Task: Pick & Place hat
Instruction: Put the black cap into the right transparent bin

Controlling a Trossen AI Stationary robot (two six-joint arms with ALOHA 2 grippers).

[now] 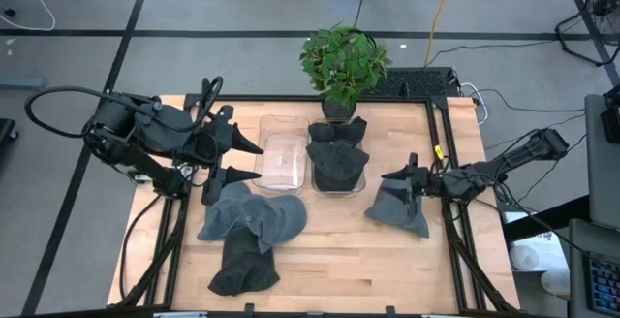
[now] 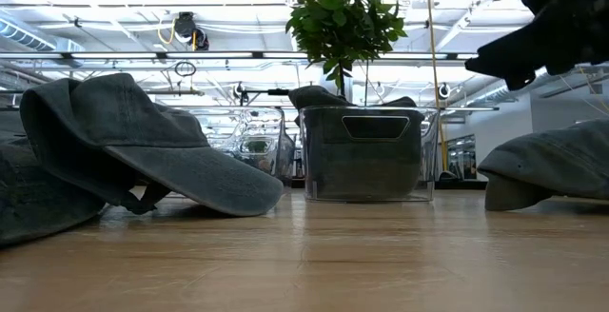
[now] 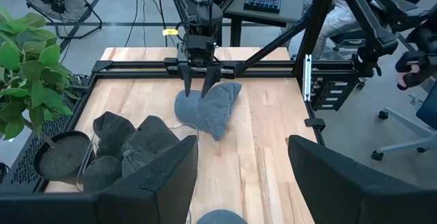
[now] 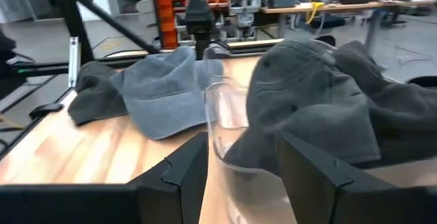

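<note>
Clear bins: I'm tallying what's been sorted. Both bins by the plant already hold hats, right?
Not quite. Only the right-hand bin, in front of the plant, holds hats. The bin beside it holds none, as the high view shows.

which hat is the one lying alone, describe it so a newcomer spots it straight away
Start at the potted plant on the table's far edge, then the clear bin stuffed with hats before it. The lone grey hat lies right of that bin, by the right gripper; the others are piled at the left.
</note>
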